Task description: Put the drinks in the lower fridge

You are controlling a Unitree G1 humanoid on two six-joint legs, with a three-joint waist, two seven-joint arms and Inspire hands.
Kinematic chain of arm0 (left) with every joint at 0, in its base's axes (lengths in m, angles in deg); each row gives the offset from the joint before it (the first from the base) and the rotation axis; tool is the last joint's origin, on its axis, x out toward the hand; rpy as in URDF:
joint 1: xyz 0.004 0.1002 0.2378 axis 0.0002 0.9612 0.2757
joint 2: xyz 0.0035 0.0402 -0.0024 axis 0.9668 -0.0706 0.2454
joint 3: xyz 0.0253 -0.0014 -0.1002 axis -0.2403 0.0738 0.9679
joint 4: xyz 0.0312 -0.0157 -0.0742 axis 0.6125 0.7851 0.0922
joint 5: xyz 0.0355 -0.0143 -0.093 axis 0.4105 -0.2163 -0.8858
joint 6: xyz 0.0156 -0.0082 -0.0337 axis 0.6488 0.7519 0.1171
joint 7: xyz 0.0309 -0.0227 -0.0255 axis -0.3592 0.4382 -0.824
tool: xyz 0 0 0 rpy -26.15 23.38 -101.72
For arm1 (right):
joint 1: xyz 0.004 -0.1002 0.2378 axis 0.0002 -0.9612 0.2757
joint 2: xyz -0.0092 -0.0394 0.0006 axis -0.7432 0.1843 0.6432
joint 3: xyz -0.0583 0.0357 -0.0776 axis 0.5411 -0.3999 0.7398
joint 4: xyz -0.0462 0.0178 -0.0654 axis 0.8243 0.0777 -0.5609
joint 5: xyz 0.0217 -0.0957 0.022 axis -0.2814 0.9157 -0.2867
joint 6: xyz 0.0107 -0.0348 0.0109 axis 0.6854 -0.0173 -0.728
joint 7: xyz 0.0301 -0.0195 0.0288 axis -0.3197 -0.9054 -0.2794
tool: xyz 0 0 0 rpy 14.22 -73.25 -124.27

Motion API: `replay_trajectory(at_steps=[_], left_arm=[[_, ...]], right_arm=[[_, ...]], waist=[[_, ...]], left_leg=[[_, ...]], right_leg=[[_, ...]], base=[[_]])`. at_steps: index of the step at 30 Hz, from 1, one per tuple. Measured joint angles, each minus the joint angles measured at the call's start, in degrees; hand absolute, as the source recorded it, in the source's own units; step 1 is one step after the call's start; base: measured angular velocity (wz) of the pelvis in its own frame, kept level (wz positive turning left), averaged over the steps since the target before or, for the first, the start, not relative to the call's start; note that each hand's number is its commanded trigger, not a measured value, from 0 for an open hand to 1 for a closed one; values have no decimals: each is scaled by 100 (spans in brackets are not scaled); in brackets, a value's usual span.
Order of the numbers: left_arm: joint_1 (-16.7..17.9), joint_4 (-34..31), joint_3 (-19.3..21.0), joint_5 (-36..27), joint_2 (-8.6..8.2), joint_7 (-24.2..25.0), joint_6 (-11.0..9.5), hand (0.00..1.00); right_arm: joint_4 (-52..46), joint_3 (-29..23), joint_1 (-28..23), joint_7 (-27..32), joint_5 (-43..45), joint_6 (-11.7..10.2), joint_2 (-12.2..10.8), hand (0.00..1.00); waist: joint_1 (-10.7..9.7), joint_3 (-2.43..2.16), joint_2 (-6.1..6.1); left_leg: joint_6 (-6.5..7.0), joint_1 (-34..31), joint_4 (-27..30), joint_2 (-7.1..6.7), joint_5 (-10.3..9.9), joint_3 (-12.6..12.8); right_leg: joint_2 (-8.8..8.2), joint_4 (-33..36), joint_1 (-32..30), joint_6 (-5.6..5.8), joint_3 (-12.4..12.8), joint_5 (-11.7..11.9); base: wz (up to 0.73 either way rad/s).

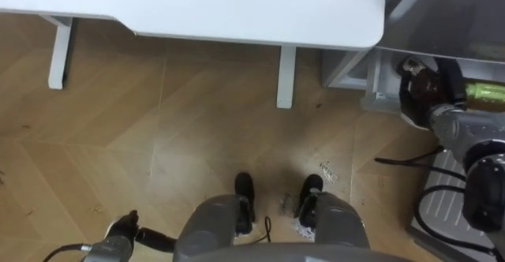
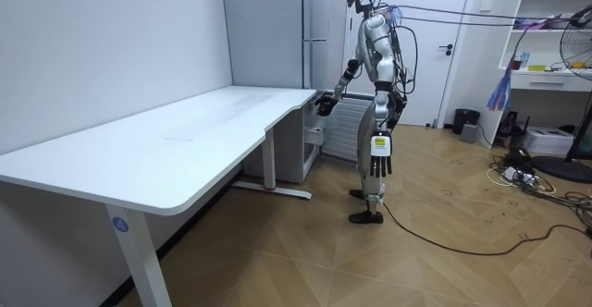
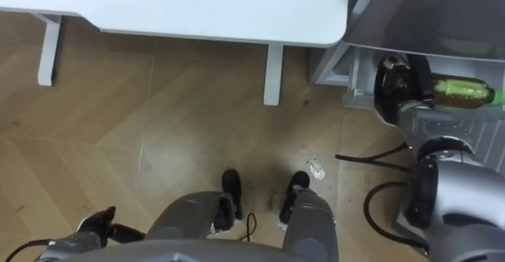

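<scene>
The left hand (image 1: pixel 120 232) hangs low at the robot's side, fingers loosely apart. Farther off, beyond the white desk's (image 1: pixel 237 9) corner, the right hand (image 3: pixel 397 88) is wrapped around a green bottle (image 3: pixel 461 91), which it holds sideways at the foot of the grey fridge (image 3: pixel 426 9).

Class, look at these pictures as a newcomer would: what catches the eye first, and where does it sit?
First comes the green bottle, gripped in the fingers of the right hand at the right edge of the eye views, next to the tall grey cabinet. Then the big white table across the top, above the wooden floor. The left hand hangs at the robot's side.
</scene>
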Motion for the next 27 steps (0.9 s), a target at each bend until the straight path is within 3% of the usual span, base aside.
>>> replay_trajectory(at_steps=[3,4,18,27], left_arm=[[0,0,-3,0,0,-15,0,0],[0,1,-5,0,0,-20,0,0],[0,4,-6,5,-1,-201,-16,0],[-8,4,-48,-1,-61,-185,-33,0]], right_arm=[[0,-8,0,169,-167,-114,10,0],[0,-10,0,200,-173,-127,14,100],[0,-12,-1,535,-253,-428,20,100],[-1,4,0,488,-223,-459,20,100]], waist=[[-8,-9,1],[-9,-9,1],[-1,-13,8],[18,-22,23]], left_leg=[[5,0,25,13,2,-1],[9,0,27,18,4,-2],[13,10,34,101,14,77],[13,8,8,130,13,114]], right_leg=[[29,2,5,-34,4,22],[34,3,5,-41,4,27],[105,-10,-3,-115,17,91],[151,-145,48,-101,5,160]], base=[[0],[0],[-2],[0]])
